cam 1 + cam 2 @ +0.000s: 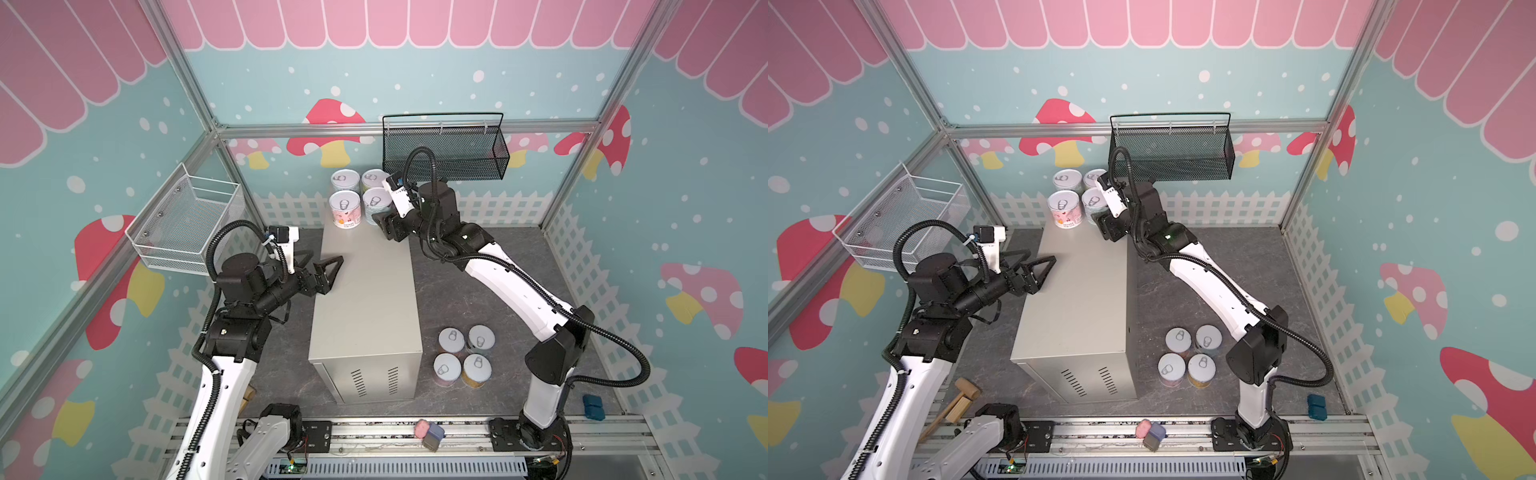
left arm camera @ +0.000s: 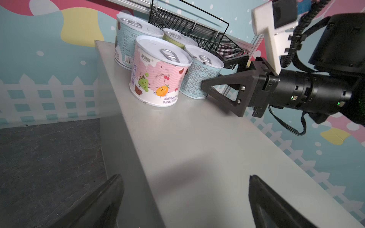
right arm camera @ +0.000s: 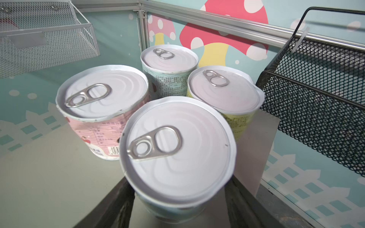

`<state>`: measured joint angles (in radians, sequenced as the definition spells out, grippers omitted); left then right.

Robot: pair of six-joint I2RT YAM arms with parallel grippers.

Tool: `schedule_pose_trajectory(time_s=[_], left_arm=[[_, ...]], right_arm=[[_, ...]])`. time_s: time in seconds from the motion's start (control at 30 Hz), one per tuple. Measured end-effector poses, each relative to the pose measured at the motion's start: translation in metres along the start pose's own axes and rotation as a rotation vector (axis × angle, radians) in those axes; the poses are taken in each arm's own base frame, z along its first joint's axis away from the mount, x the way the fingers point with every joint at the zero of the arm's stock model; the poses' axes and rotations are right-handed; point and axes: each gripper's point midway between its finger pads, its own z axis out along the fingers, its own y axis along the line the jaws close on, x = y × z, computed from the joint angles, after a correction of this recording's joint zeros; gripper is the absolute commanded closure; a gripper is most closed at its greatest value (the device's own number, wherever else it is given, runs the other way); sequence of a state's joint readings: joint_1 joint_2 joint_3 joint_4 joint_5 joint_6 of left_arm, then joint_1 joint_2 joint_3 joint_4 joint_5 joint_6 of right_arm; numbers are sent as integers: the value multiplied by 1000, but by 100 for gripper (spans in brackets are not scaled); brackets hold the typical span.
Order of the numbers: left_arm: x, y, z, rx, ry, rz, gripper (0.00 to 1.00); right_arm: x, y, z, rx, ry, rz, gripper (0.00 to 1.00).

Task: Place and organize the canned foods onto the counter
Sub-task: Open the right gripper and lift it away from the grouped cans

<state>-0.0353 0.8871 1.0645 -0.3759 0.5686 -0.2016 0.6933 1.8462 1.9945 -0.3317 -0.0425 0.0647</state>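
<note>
At the far end of the surface (image 1: 365,291), my right pincer (image 1: 382,222) is part open around the light-blue can (image 3: 177,150), which stands as the fourth of a tight square, touching the pink can (image 2: 158,77). Best, I judge: close slowly and back out straight, so the neighbours aren't nudged. Left pincer (image 1: 323,264) gapes wide, empty. Four cans (image 1: 463,355) wait on the floor.

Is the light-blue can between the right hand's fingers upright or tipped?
Upright: the light-blue can stands with its base flat on the counter, pull-tab lid up, and the right hand is part open around its sides.
</note>
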Motion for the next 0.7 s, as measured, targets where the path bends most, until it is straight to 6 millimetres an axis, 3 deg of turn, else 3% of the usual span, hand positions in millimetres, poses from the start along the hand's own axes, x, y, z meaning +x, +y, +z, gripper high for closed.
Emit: schedule_pose_trajectory(time_s=[0.23, 0.43, 0.57, 0.7], left_arm=[[0, 0, 0, 0, 0, 0, 1], [0, 0, 0, 0, 0, 0, 1], [0, 0, 0, 0, 0, 0, 1], [1, 3, 2, -9, 4, -4, 1]], right_arm=[[0, 0, 0, -2, 0, -1, 22], [4, 0, -4, -2, 4, 2, 9], [19, 1, -30, 5, 35, 5, 3], [18, -3, -82, 42, 26, 14, 1]])
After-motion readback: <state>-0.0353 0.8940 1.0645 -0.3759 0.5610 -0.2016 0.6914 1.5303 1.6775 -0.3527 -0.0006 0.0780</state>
